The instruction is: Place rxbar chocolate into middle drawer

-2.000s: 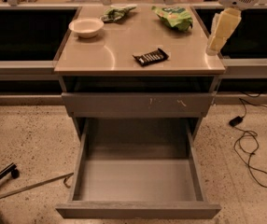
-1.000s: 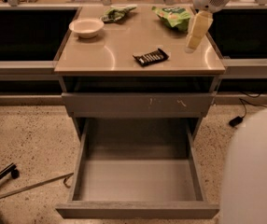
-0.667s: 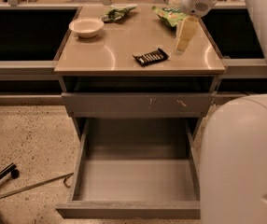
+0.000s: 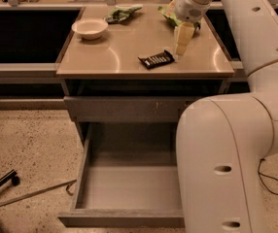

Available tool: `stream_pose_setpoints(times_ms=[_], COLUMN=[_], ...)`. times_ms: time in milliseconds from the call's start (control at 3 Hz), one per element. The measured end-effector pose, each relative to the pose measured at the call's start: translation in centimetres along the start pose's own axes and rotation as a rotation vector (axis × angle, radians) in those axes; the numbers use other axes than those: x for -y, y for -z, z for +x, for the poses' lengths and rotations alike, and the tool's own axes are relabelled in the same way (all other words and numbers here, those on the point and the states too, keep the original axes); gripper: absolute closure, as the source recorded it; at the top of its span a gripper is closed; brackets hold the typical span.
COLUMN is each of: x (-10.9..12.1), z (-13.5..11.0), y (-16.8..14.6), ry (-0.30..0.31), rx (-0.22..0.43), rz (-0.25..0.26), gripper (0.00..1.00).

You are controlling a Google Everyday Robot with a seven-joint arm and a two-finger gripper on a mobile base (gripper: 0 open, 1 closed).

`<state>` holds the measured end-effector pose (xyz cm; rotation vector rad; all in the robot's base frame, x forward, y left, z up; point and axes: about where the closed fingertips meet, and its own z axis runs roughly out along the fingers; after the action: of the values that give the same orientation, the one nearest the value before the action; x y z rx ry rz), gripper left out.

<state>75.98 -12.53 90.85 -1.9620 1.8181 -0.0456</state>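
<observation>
The gripper [image 4: 181, 50] hung tip-down over the tabletop [image 4: 124, 45]. The bar [image 4: 156, 59] lay flat just to its left and a shade nearer the front edge, its long axis running side to side and its right end close by the tip. Whether the gripper was spread or closed, I couldn't tell. The drawer [image 4: 129, 188] stood pulled out, well below and forward of it. A bowl [image 4: 90, 28] sat far off to the left.

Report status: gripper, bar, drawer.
Gripper low over countertop, beside rxbar chocolate. Bar flat on top, ungrasped. Middle drawer open below. Green snack bag behind gripper, not in the way.
</observation>
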Motion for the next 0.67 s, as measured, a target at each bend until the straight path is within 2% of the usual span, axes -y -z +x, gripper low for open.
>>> stream_pose_setpoints(times_ms=[667], x=[1.1], z=[0.7], y=[-2.7], ry=[0.0], rx=[-0.041], rz=[-0.006], gripper=[0.0])
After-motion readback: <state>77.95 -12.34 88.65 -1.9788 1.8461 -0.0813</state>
